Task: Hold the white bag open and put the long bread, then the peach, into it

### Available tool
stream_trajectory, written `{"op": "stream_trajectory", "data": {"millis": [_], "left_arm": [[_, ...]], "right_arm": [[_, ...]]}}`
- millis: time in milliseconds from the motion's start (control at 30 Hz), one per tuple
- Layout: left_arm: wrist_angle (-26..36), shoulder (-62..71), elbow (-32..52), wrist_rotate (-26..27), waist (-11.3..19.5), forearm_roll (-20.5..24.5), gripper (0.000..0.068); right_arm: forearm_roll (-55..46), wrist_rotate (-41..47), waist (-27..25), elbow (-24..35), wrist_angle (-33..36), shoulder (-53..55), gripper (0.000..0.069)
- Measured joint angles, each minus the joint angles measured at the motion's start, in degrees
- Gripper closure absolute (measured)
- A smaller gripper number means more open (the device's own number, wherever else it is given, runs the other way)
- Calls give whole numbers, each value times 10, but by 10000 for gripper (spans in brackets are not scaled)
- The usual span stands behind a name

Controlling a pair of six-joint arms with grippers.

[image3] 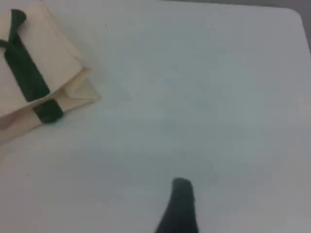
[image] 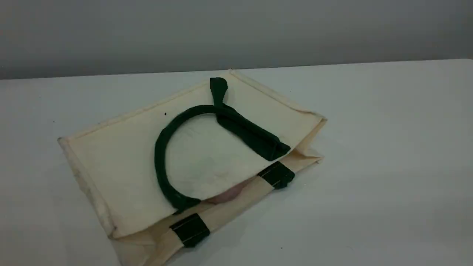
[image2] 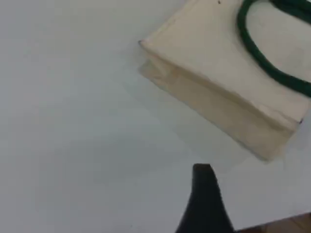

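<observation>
The white bag [image: 122, 155] lies flat on its side on the table, its mouth facing the near right. One dark green strap handle [image: 159, 155] curls across its upper face. A bit of dusty pink, the peach [image: 230, 193], shows just inside the mouth, between the green patches [image: 190, 229] on the rim. The long bread is out of view. Neither arm shows in the scene view. The left wrist view has the bag [image2: 204, 53] ahead and my left gripper's fingertip [image2: 204, 194] over bare table. The right fingertip [image3: 181, 204] hovers to the right of the bag [image3: 48, 48]. Nothing is between either gripper's jaws.
The white table [image: 388, 147] runs wide to the right of the bag and ends at a grey wall behind. Its rounded corner [image3: 294, 10] shows in the right wrist view. In the left wrist view the table's edge [image2: 272, 224] runs close to the fingertip.
</observation>
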Motion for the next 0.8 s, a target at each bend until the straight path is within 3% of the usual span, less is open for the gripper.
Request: {"op": "stream_trajectory", "data": {"millis": [267,800], "left_arm": [[0,0,0,1,0,0,262],[1,-6,0,2,2,0,266]], "right_arm": [[0,0,0,0,1,0,113],[2,0,-1,0,1,-3,113]]}}
